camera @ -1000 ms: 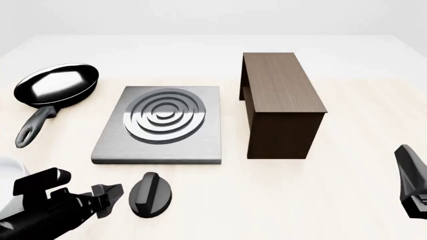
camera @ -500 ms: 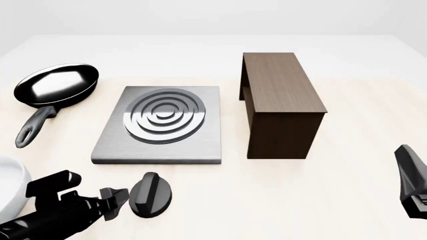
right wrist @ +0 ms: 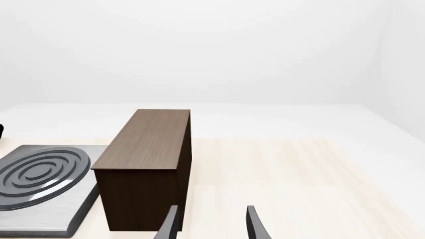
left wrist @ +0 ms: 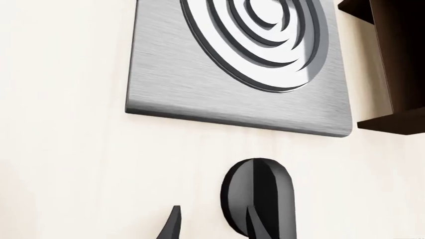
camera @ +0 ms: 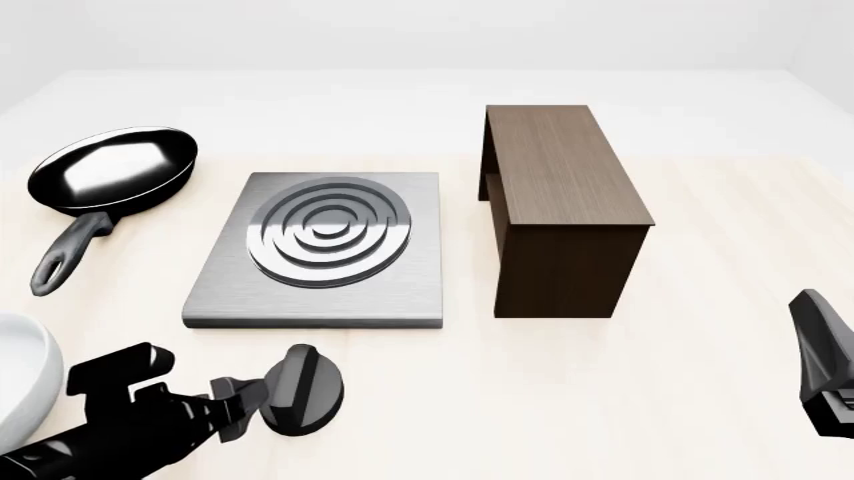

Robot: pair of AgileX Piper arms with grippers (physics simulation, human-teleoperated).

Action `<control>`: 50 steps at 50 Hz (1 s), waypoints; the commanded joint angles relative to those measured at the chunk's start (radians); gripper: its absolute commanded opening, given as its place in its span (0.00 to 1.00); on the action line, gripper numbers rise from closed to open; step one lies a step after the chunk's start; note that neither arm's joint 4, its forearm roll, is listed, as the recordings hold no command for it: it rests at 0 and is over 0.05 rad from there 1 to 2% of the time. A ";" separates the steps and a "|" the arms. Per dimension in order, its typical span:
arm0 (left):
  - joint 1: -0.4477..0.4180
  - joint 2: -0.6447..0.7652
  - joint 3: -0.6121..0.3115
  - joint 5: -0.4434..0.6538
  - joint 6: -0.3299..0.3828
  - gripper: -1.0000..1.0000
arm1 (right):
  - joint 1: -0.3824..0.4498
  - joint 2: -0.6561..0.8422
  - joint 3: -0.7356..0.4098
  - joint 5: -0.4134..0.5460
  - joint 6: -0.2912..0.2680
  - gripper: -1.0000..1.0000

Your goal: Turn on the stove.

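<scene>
The stove [camera: 395, 280] is a flat grey metal slab with a round ringed burner [camera: 328, 230], left of the table's centre. Its separate black oval knob [camera: 314, 392] lies on the table just in front of the slab. My left gripper [camera: 250, 403] is open and sits low at the knob's left side. In the left wrist view the knob [left wrist: 265, 186] is close ahead of the left gripper [left wrist: 212, 226]. One finger [left wrist: 256, 226] overlaps the knob's middle and the other is beside it. The slab [left wrist: 179, 74] lies beyond. My right gripper [right wrist: 211, 226] is open and empty at the front right [camera: 821, 360].
A black frying pan [camera: 114, 170] lies at the far left with its handle towards me. A tall dark brown wooden block [camera: 561, 200] stands right of the stove and shows in the right wrist view [right wrist: 146, 164]. A white rounded object [camera: 20, 385] is at the left edge.
My left gripper has moved right along the table front and now reaches the knob's left side. The right arm, stove and knob have not moved.
</scene>
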 commanded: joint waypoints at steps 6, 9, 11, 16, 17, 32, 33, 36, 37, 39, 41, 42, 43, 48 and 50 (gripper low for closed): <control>-0.063 0.029 0.000 -0.015 -0.080 1.00 | 0.000 0.000 0.000 0.000 0.000 1.00; -0.074 0.026 -0.001 -0.017 -0.085 1.00 | 0.000 0.000 0.000 0.000 0.000 1.00; -0.078 0.029 -0.001 -0.020 -0.088 1.00 | 0.000 0.000 0.000 0.000 0.000 1.00; -0.086 0.014 -0.001 -0.009 -0.092 1.00 | 0.000 0.000 0.000 0.000 0.000 1.00; -0.085 0.005 -0.001 -0.001 -0.088 1.00 | 0.000 0.000 0.000 0.000 0.000 1.00; -0.101 -0.043 -0.001 0.036 -0.069 1.00 | 0.000 0.000 0.000 0.000 0.000 1.00; -0.100 -0.045 -0.001 0.038 -0.067 1.00 | 0.000 0.000 0.000 0.000 0.000 1.00; -0.107 -0.055 -0.002 0.043 -0.067 1.00 | 0.000 0.000 0.000 0.000 0.000 1.00; -0.110 -0.056 -0.004 0.044 -0.066 1.00 | 0.000 0.000 0.000 0.000 0.000 1.00; -0.113 -0.057 -0.006 0.046 -0.066 1.00 | 0.000 0.000 0.000 0.000 0.000 1.00; -0.117 -0.055 -0.013 0.050 -0.061 1.00 | 0.000 0.000 0.000 0.000 0.000 1.00; -0.119 -0.054 -0.021 0.057 -0.059 1.00 | 0.000 0.000 0.000 0.000 0.000 1.00; -0.121 -0.051 -0.030 0.064 -0.056 1.00 | 0.000 0.000 0.000 0.000 0.000 1.00; -0.132 -0.073 -0.073 0.123 -0.037 1.00 | 0.000 0.000 0.000 0.000 0.000 1.00; -0.136 -0.074 -0.092 0.143 -0.030 1.00 | 0.000 0.000 0.000 0.000 0.000 1.00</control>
